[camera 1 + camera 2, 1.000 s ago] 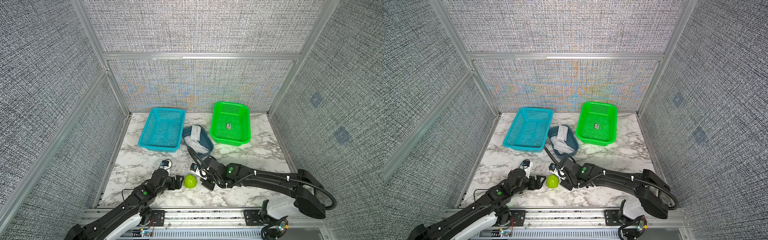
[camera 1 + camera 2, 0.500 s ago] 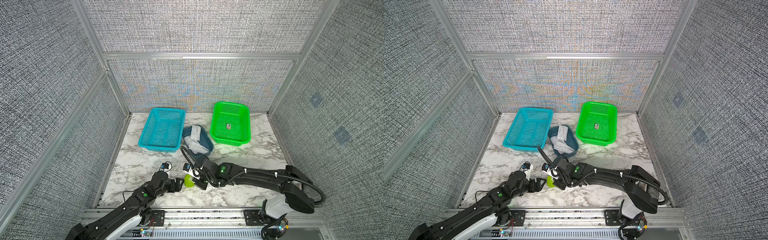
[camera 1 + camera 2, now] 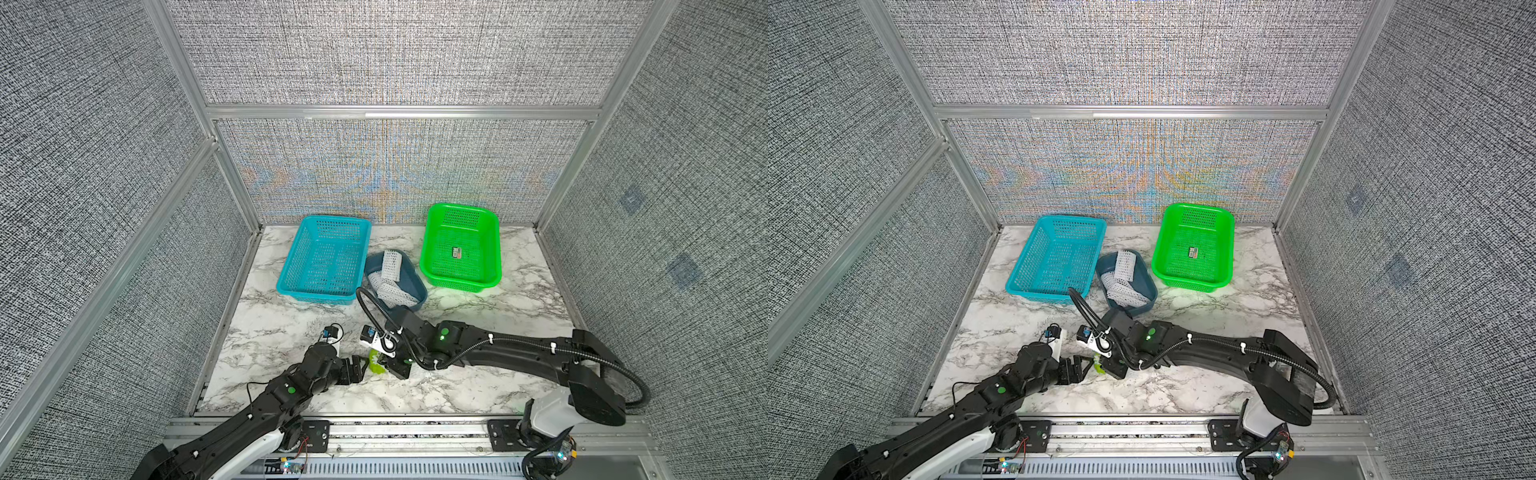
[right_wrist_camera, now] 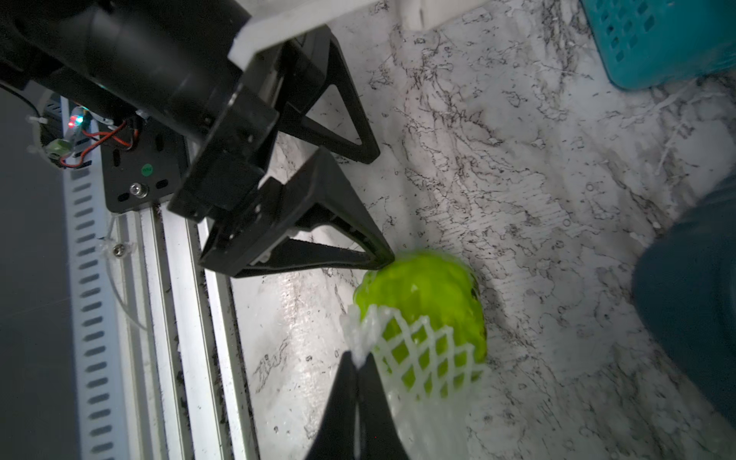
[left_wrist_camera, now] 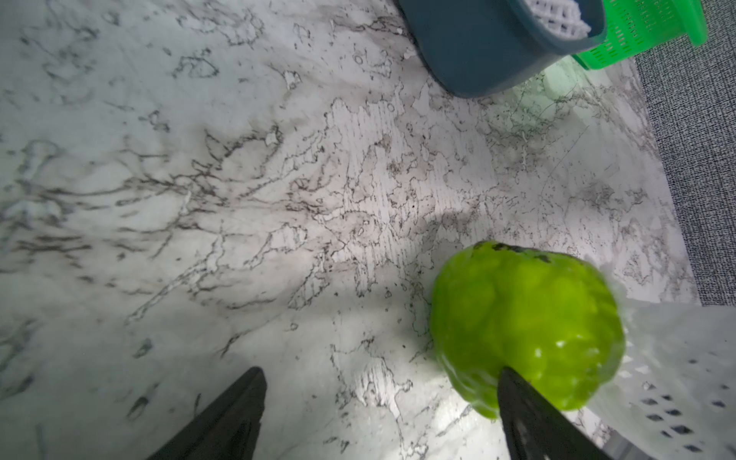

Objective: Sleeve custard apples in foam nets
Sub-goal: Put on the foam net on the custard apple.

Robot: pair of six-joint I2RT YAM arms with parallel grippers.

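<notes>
Custard apple [image 4: 422, 294] is sitting near the front edge of the table [image 3: 478, 399]; foam net [image 4: 422, 358], clear of it a second ago, is now covering one end; right gripper [image 4: 358, 370] is pinching net rim; left gripper [image 4: 382, 207] is gaping, fingertip [image 4: 378, 255] against fruit; sleeving is starting.

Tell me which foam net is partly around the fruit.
The foam net pinched by the shut right gripper, stretched partly over the custard apple; the other nets lie in the dark blue tub.

Left gripper [image 4: 381, 207] spread wide, right gripper [image 4: 359, 360] pinched tight
</notes>
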